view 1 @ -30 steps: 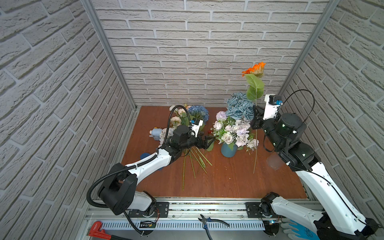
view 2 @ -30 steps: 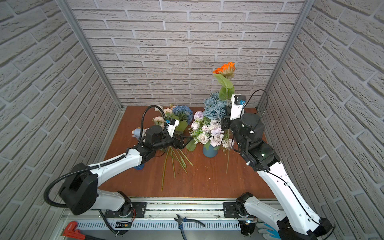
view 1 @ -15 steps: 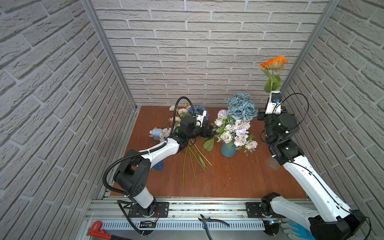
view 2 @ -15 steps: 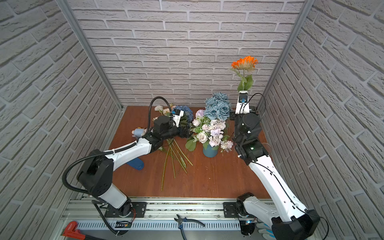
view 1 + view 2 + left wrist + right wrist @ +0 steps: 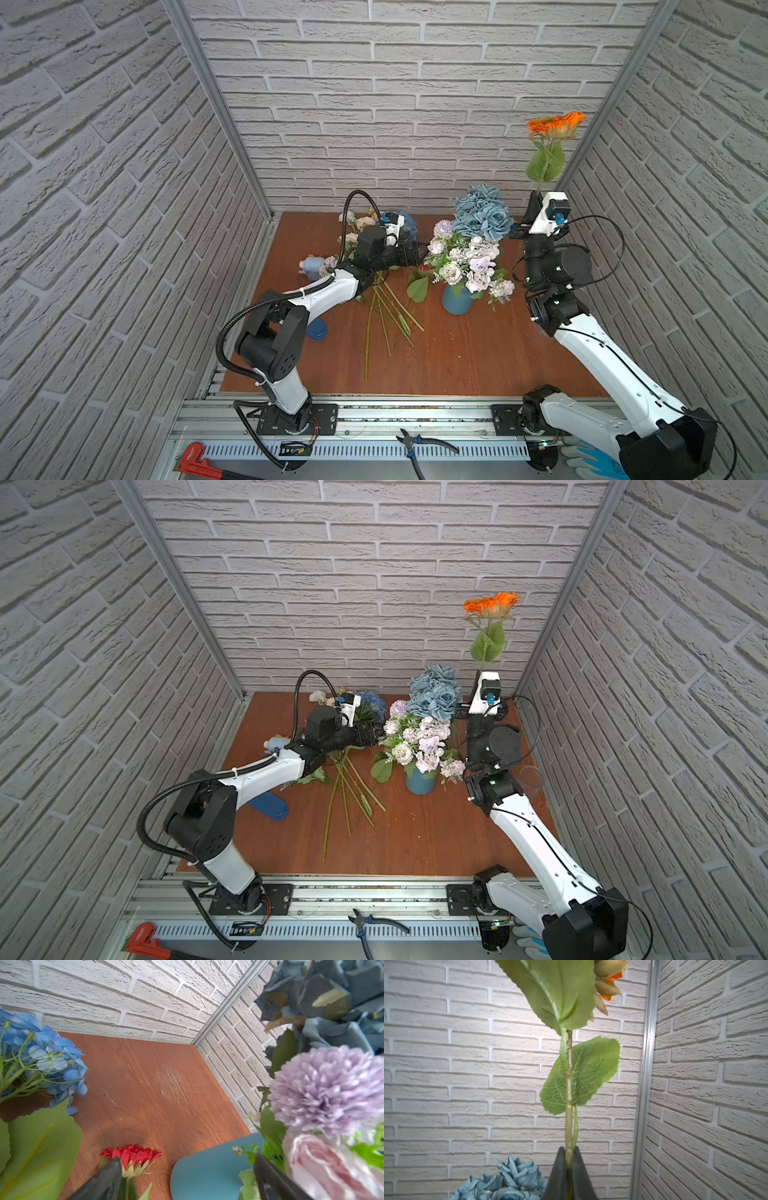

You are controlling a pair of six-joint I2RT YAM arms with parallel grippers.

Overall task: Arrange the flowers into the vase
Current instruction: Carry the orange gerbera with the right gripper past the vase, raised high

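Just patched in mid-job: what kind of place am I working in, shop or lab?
Probably a lab test booth, not a shop: brick-pattern panels in aluminium framing enclose a wooden table, with a metal mounting rail and pliers along the front.

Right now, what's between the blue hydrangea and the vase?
A red flower lies between hydrangea and vase on the bare table, seen in the left wrist view.
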